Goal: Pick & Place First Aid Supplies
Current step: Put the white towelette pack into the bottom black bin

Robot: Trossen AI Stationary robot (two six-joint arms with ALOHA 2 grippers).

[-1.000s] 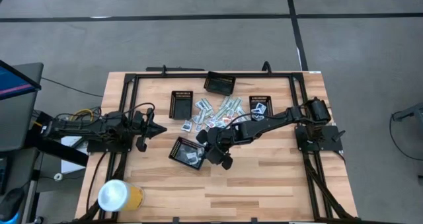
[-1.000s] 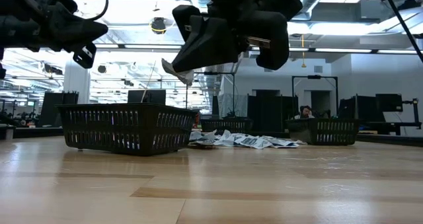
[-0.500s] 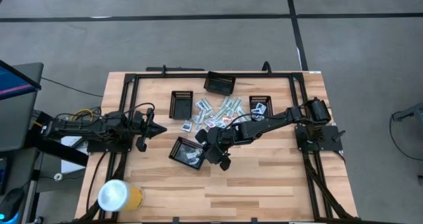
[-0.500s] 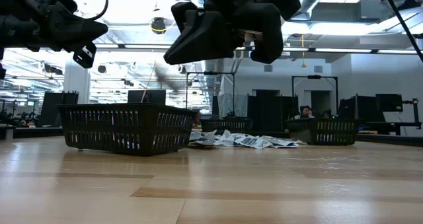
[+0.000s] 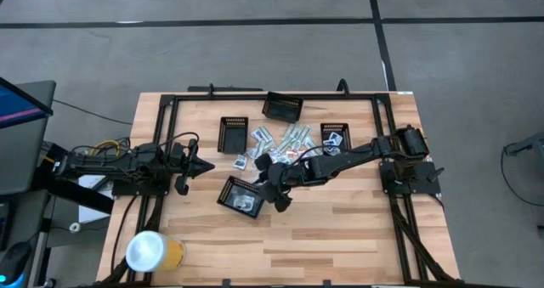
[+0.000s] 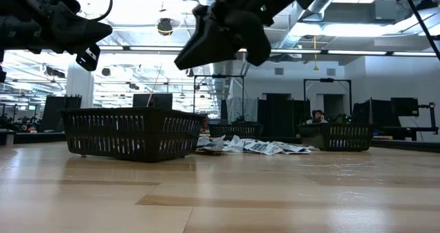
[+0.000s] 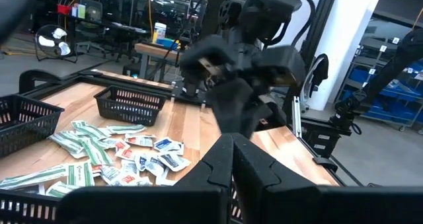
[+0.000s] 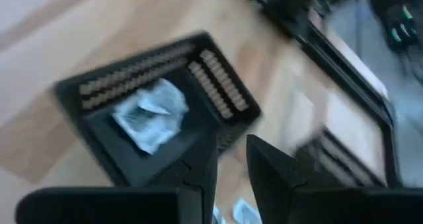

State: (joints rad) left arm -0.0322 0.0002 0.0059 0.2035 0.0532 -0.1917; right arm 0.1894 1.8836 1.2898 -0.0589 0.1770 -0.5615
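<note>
Packets are what I am sorting today, so I start on the left. My left gripper (image 5: pixel 202 166) waits over the left part of the table (image 5: pixel 340 228), well short of everything, its fingers pressed together on nothing.

Just ahead of it, beyond its tips, sits the nearest tray (image 5: pixel 240 196), a black mesh one with a few white packets (image 8: pixel 151 114) lying in its bottom. My right gripper (image 5: pixel 270 191) hangs right above that tray's right edge. In its wrist view the fingers (image 8: pixel 197 174) stand slightly apart with nothing between them, so I judge it empty.

Beyond the right gripper, further along its arm, lies the loose pile of packets (image 5: pixel 276 145): squarish white sachets with red or blue marks and slim pale green strips, overlapping one another on the wood. Three more trays (image 5: pixel 233 133) ring that pile.

I expect these packets to be very light, thin and limp, with slick wrappers that slide on each other. Lying flat, they give little to pinch, so I would take one by a raised edge or corner at the pile's rim, to avoid lifting two together.

No print on any wrapper is readable to me.
</note>
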